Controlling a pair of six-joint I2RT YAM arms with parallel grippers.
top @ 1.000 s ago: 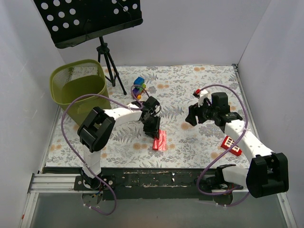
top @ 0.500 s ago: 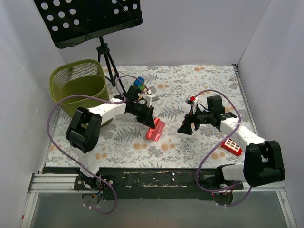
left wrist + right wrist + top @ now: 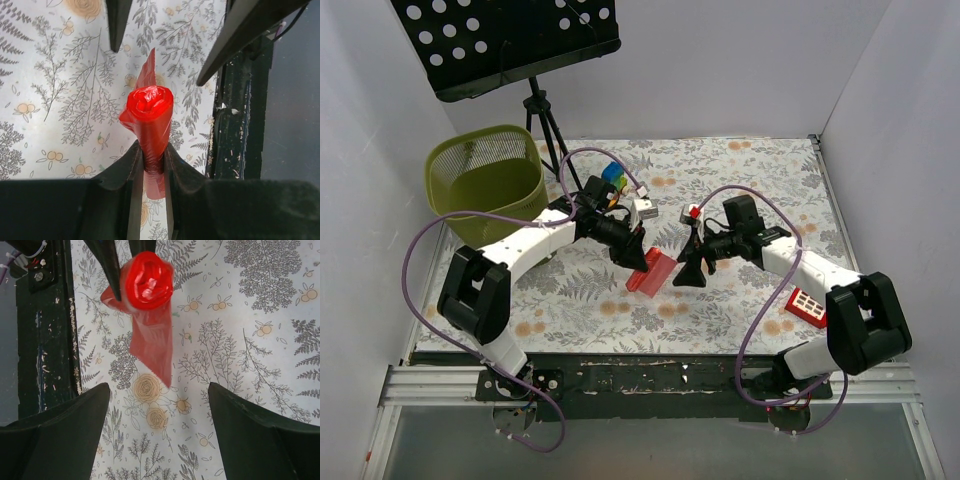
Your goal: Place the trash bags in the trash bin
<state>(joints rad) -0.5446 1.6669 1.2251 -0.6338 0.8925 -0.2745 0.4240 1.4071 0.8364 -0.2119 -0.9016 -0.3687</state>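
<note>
Floral table [image 3: 750, 170], bin [image 3: 485, 180] upper left, and mid-frame the left gripper [image 3: 638, 262] pinches the rolled bag [image 3: 652, 272] while the right gripper [image 3: 688, 272] gapes beside it; looks light, flimsy and slippery, so I'd grab the bunched roll.

No legible text, label, brand or number in any view; trash bag [image 3: 150, 115] plain red film; red block [image 3: 806, 307] shows white grid squares only.

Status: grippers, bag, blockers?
Left gripper shut on rolled red trash bag, held aloft. Right gripper open, facing bag, not touching. Trash bin rear-left; music stand tripod beside it.
</note>
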